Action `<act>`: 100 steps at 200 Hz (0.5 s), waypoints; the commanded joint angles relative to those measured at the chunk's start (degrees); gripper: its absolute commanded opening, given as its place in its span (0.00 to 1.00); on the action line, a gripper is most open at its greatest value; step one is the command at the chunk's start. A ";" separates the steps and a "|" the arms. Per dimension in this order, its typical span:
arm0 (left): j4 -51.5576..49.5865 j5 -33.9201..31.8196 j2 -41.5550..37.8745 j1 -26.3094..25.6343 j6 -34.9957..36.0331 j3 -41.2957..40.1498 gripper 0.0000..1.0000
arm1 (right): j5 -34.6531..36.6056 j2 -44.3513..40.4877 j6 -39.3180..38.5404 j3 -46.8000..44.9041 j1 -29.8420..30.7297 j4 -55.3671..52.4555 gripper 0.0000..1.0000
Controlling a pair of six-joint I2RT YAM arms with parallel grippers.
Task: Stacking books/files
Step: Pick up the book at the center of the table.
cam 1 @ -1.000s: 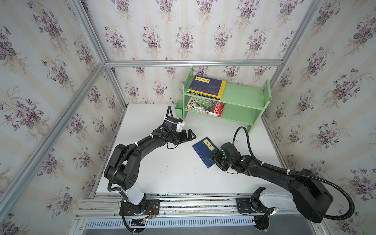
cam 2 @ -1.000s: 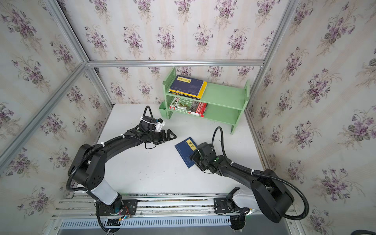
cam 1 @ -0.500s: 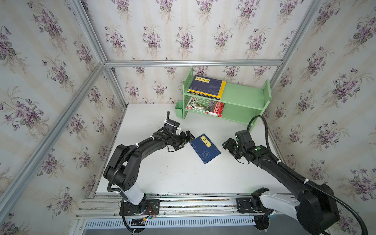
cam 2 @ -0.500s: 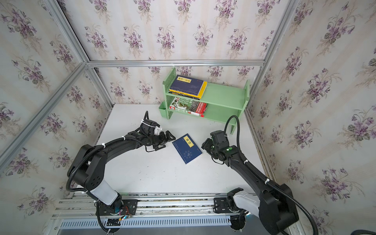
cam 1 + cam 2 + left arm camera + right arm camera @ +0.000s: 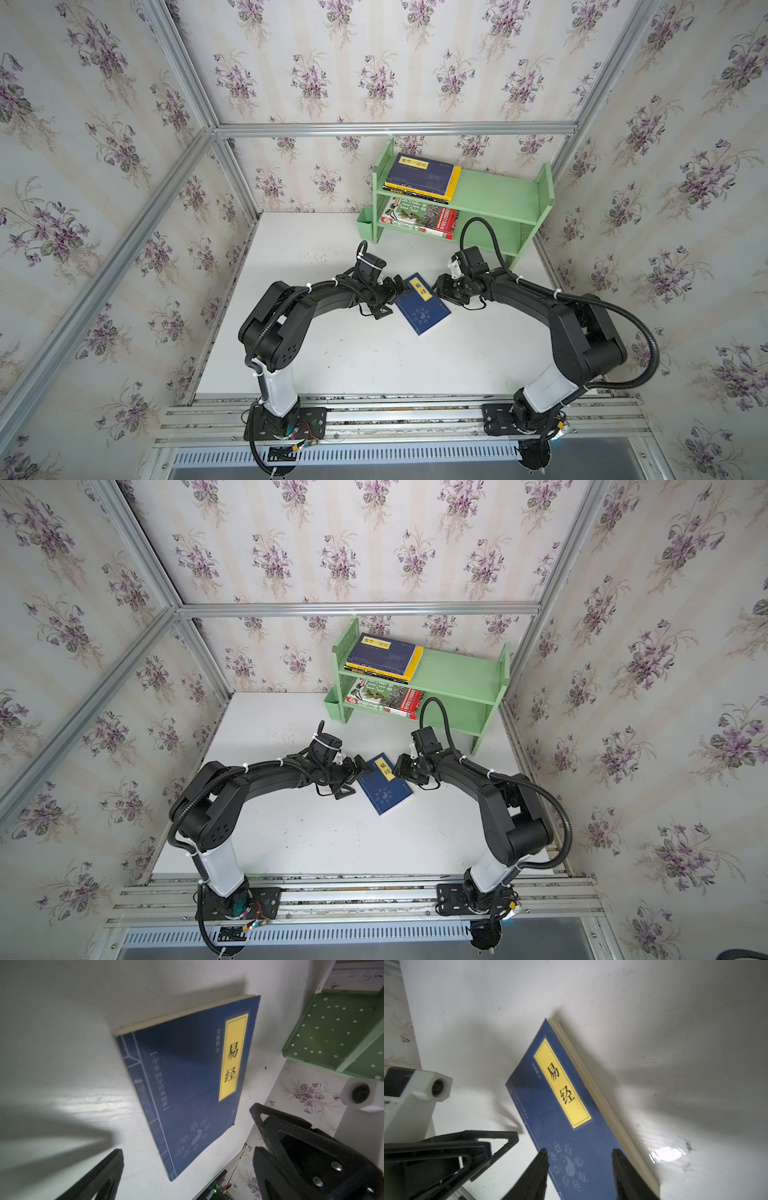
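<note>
Here, on the white tabletop (image 5: 353, 357), a navy paperback with a yellow label (image 5: 422, 305) lies flat. The left gripper (image 5: 392, 300) gapes wide beside its spine edge; the right gripper (image 5: 439, 289) holds its jaws partly apart by its page edge. Behind, a pale green two-tier shelf (image 5: 494, 195) holds stacked books (image 5: 422, 174).

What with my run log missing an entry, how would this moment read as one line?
navy yellow-label book: flat on table | left gripper: open, beside book | right gripper: open, at page-edge side
</note>
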 commanded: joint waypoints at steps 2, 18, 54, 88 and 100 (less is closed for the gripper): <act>1.55 -1.72 0.43 -0.24 -2.89 -0.31 0.99 | 0.46 2.52 -3.38 -0.14 0.47 1.50 0.46; 1.82 -2.05 1.49 -0.31 -2.79 -0.25 0.99 | 2.06 4.62 -4.01 -0.28 0.62 1.77 0.39; 2.86 -1.12 4.74 -0.40 -1.81 2.02 1.00 | 5.06 7.62 -6.41 1.81 1.78 -3.13 0.28; 16.39 2.82 6.85 -0.05 -4.74 2.02 0.99 | 1.69 11.96 -6.55 1.75 2.54 -3.19 0.24; 20.77 2.93 6.34 -0.05 -5.55 1.53 0.99 | 0.57 13.99 -6.44 1.80 2.66 -3.01 0.23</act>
